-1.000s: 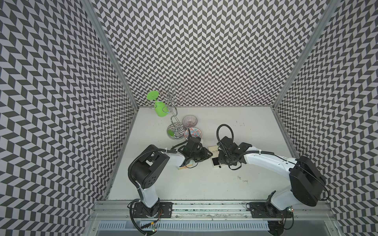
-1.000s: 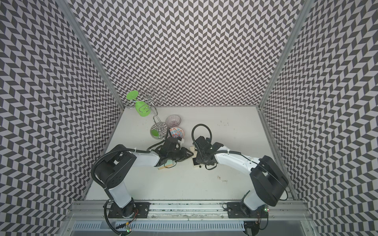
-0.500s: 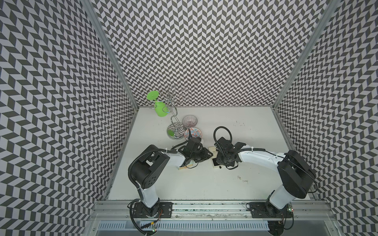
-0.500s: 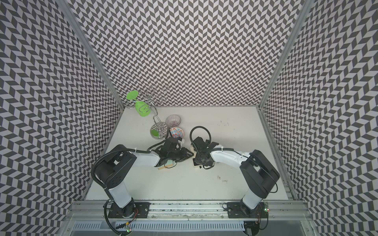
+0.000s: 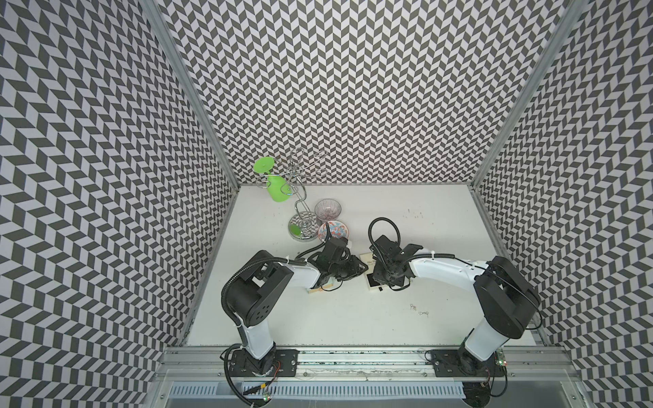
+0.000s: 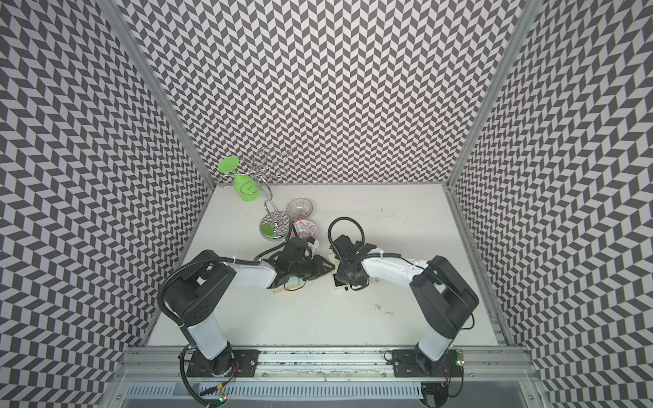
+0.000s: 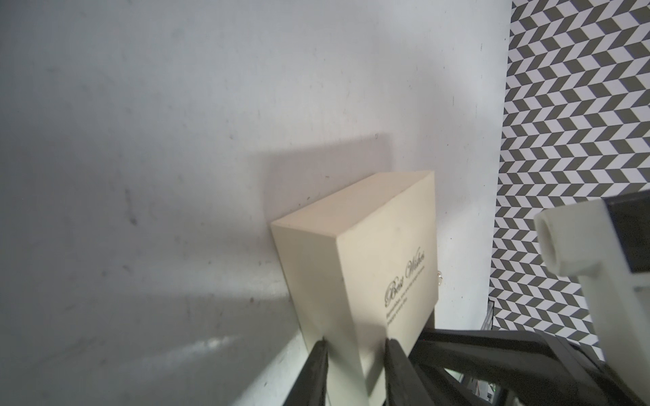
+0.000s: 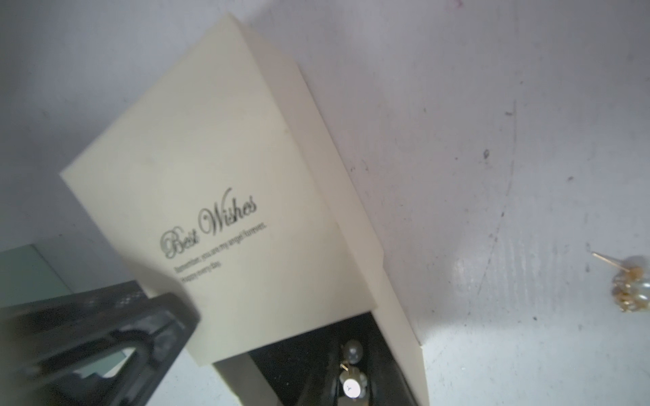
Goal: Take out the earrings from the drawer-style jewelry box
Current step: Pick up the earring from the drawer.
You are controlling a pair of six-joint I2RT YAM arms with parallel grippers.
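The cream jewelry box [image 5: 366,263] with "Best Wishes" on its sleeve [image 8: 225,197] lies mid-table between my arms. Its black-lined drawer [image 8: 299,355] is pulled out toward the front. My left gripper [image 7: 356,348] is part open around a corner of the sleeve [image 7: 387,246]. My right gripper [image 8: 351,385] reaches into the drawer, its dark fingers closing on either side of a pearly earring [image 8: 352,386]; a second pearl [image 8: 352,349] lies just beyond. Loose earrings lie on the table [image 5: 414,306] [image 6: 388,312], and one [image 8: 631,286] beside the box.
A wire stand [image 5: 300,197] with a green cup [image 5: 275,189] rises at the back left. Two small bowls [image 5: 328,210] [image 5: 332,229] sit by its chrome base. A pale green block [image 5: 319,288] lies under my left wrist. Patterned walls close three sides.
My right arm has swung its elbow inward and the wrist has settled over the drawer, with the fingers narrowing round the earring. The left arm and the box have not moved.
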